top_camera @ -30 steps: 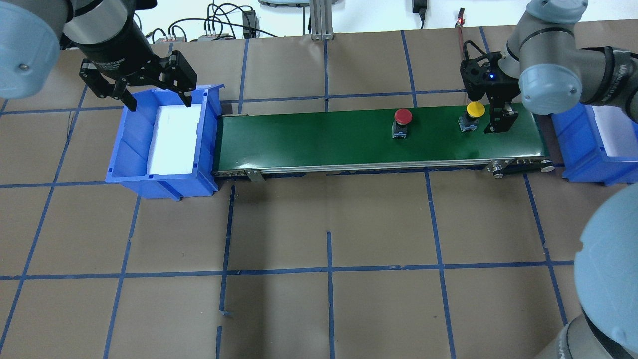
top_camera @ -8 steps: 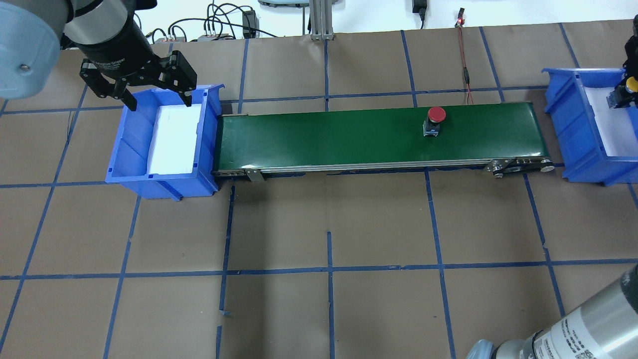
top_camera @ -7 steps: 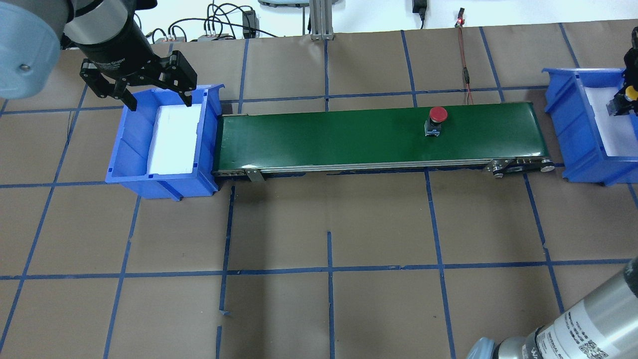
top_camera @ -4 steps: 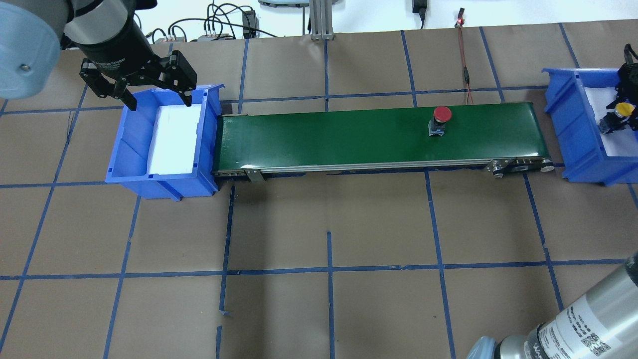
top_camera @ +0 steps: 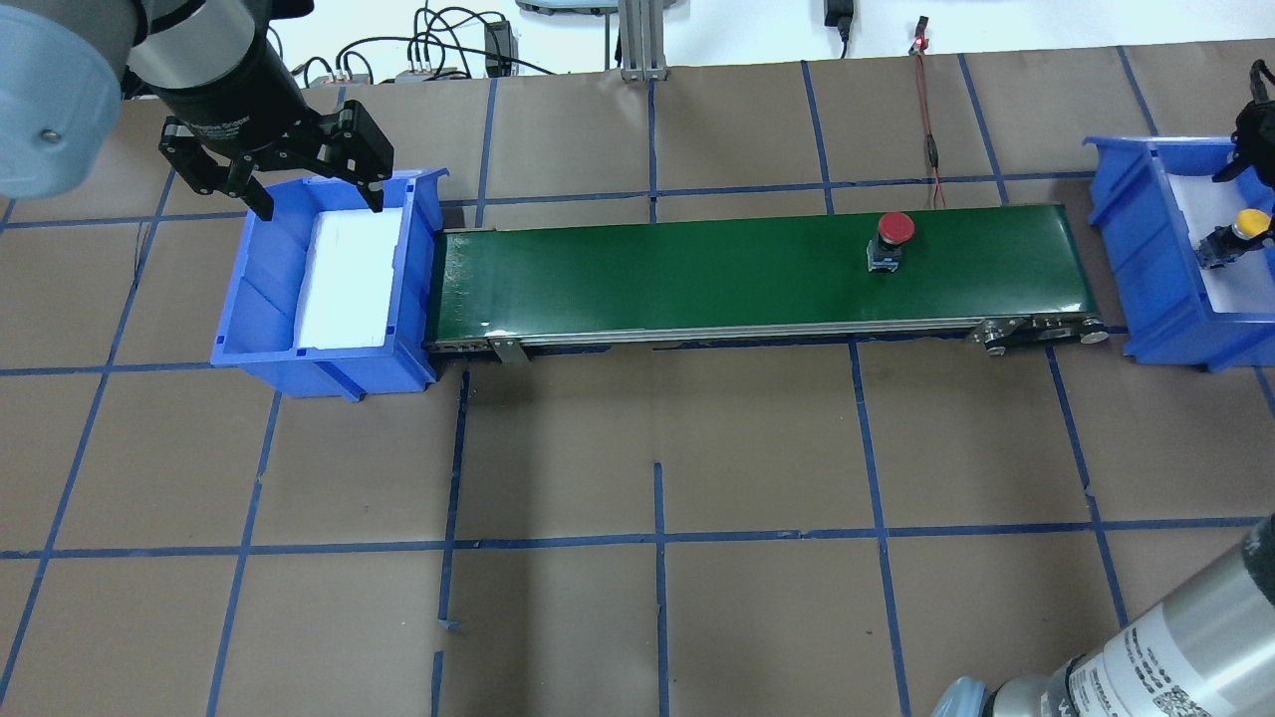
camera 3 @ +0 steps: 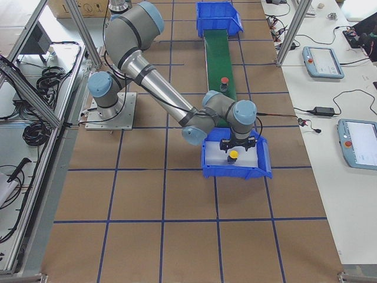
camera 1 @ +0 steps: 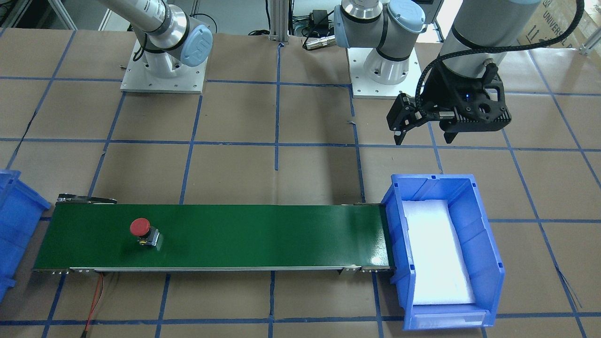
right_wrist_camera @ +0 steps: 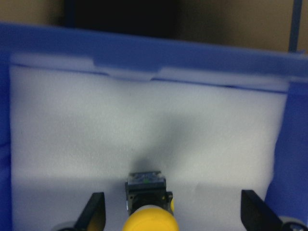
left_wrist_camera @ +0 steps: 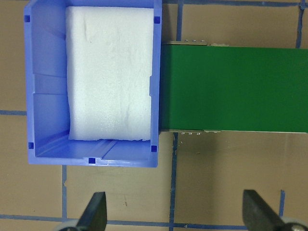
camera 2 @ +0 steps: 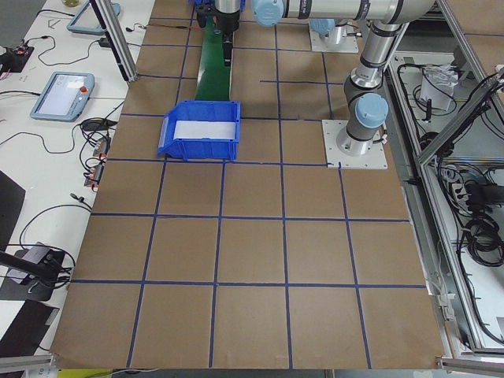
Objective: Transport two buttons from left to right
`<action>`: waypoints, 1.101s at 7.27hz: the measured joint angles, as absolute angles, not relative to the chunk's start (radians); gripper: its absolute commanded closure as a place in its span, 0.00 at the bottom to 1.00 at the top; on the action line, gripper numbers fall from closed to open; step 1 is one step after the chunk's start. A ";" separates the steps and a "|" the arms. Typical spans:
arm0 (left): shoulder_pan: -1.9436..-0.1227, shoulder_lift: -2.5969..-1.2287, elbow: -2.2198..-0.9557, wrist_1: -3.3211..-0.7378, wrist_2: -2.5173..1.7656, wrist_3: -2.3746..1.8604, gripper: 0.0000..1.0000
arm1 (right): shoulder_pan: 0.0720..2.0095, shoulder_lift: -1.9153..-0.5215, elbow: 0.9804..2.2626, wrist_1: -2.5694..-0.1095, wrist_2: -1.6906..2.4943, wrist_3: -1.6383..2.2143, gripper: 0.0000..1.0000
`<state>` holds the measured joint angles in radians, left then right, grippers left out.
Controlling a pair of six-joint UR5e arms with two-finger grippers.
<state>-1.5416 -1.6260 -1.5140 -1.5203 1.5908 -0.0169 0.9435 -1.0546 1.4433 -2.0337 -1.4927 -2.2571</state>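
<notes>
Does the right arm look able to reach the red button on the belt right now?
Probably yes. The right gripper hangs open over the blue bin, the yellow button free beneath it, and the red button stands alone on the green belt near that end.

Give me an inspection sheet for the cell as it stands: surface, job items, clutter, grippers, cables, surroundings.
surface: brown-papered table with a blue tape grid; green conveyor belt between two blue bins.
job's things: red button on the belt, toward its right end; yellow button on the foam in the right bin; left bin holds only a foam pad.
clutter: nothing seen.
grippers: left gripper open, empty, raised near the left bin; right gripper open, fingers either side of the yellow button, not touching it.
cables: red-black wire across the table toward the belt; cable bundle beyond the far edge.
surroundings: teach pendants on a side bench.
</notes>
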 measured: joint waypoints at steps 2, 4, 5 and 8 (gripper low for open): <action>-1.542 -1.626 -1.514 -1.520 1.591 -0.017 0.00 | 1.056 -1.144 1.447 -1.943 -1.496 -2.157 0.02; -1.542 -1.626 -1.514 -1.520 1.591 -0.017 0.00 | 1.211 -1.138 1.460 -1.930 -1.504 -1.970 0.01; -1.542 -1.626 -1.514 -1.520 1.591 -0.017 0.00 | 1.259 -1.117 1.475 -1.930 -1.501 -1.899 0.01; -1.542 -1.626 -1.514 -1.520 1.591 -0.017 0.00 | 1.290 -1.101 1.501 -1.925 -1.495 -1.847 0.01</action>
